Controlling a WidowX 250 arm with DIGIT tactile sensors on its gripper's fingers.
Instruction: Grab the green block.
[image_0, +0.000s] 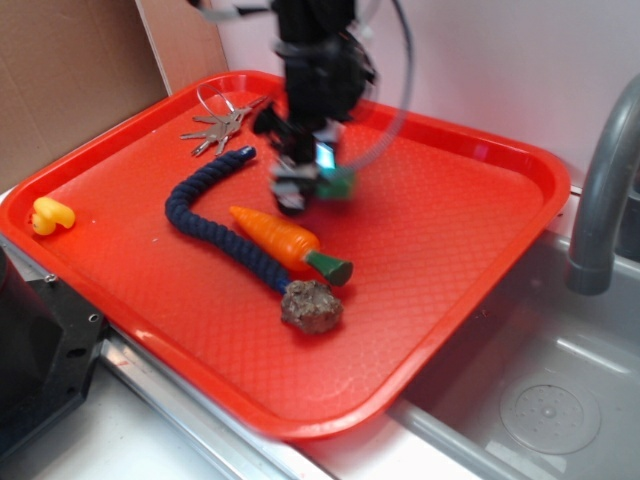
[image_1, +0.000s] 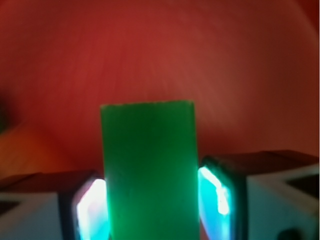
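While the big red tray (image_0: 450, 230) took up most of the exterior shot, sitting half over a steel sink (image_0: 540, 400) with a grey faucet (image_0: 600, 190) at 3 o'clock, the black arm (image_0: 315, 70) came down over the tray's upper middle. Its tool (image_0: 312, 180) was clamped on the green block (image_0: 340, 183). In the wrist view the green block (image_1: 147, 170) sat squeezed between the two glowing pads (image_1: 92, 210), touching both, so not much doubt there. That put the block a bit toward 12 o'clock of tray center; couldn't tell if it was touching the tray or lifted off it.

Next down in size: a navy rope (image_0: 215, 215) curving through the middle, an orange carrot (image_0: 290, 242) lying just beside it, a brown lumpy ball (image_0: 312, 306) near the carrot's green cap at 6 o'clock, some keys (image_0: 218, 128) toward 11 o'clock, and a little yellow duck (image_0: 50, 215) way over at 9 o'clock.
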